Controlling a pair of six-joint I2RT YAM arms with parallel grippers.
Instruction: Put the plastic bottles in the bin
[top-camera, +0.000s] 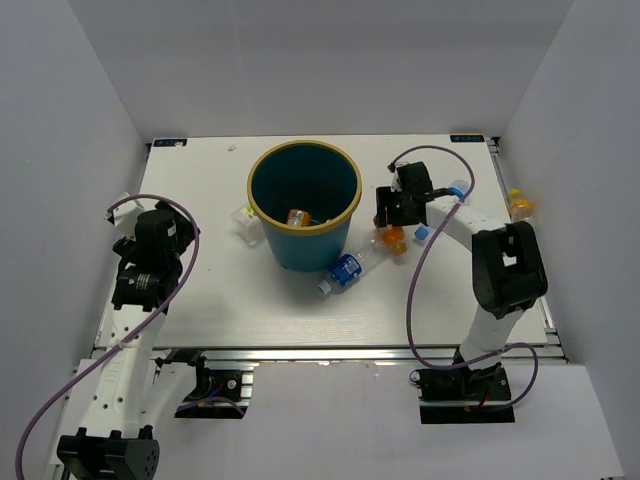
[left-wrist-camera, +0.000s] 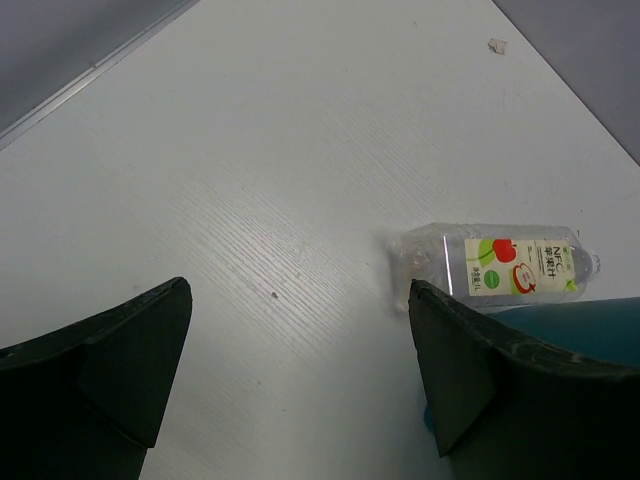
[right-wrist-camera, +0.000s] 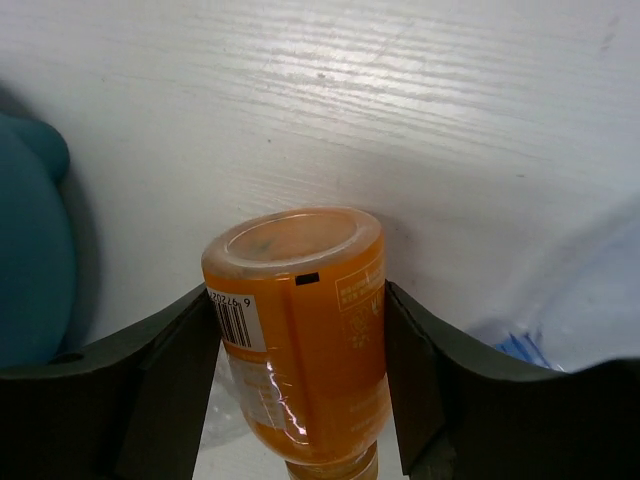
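Just right of the bin (top-camera: 300, 252), the right fingers (right-wrist-camera: 150, 380) press against both sides of an orange bottle (right-wrist-camera: 300, 330) on the desk (top-camera: 200, 290), with a blue-labelled bottle (top-camera: 347, 270) lying close by. Over the desk's left part, the left fingers (left-wrist-camera: 100, 370) stand wide apart and hold nothing, near the white-green-labelled bottle (left-wrist-camera: 500, 262) lying just beside the bin. A second orange bottle (top-camera: 298, 216) lies inside the bin.

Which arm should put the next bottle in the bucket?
Right. The right fingers press both sides of the orange bottle near the bin. The left fingers are open and empty; a clear bottle lies ahead of them.
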